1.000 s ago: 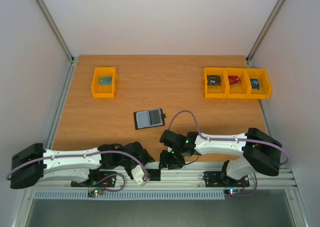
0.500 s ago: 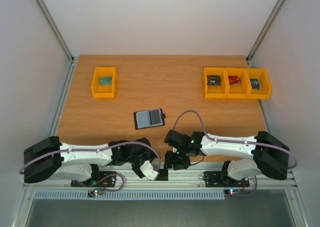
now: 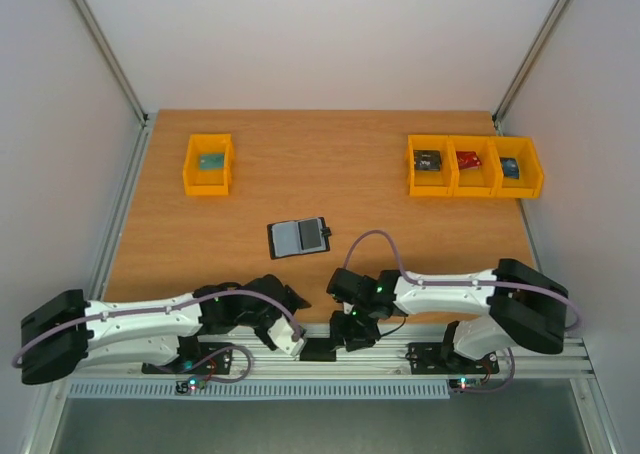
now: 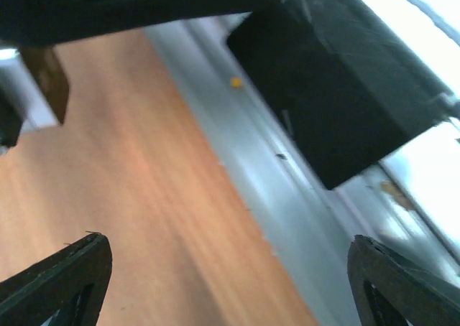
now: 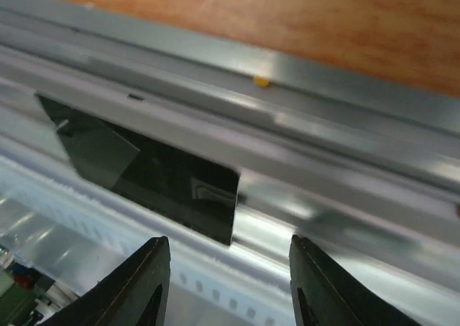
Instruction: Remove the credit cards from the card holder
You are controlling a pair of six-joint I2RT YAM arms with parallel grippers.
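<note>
The card holder (image 3: 298,237) lies open and flat on the middle of the wooden table, blue-grey pockets up, its small black tab to the right. No credit card shows apart from it; I cannot tell whether cards are in the pockets. My left gripper (image 3: 286,338) hangs low at the table's front edge, open and empty, as the left wrist view (image 4: 230,283) shows. My right gripper (image 3: 353,336) is open and empty over the metal front rail, fingertips (image 5: 147,283) about half apart. Both are well short of the holder.
A yellow bin (image 3: 208,164) stands at the back left with a small teal item. Three joined yellow bins (image 3: 475,166) at the back right hold small dark, red and blue items. A black plate (image 3: 320,351) sits on the front rail (image 5: 345,197) between the grippers.
Both arms have shifted along the front edge; the right gripper has dropped nearer the rail and the left arm has swung out and back. The card holder has not moved.
</note>
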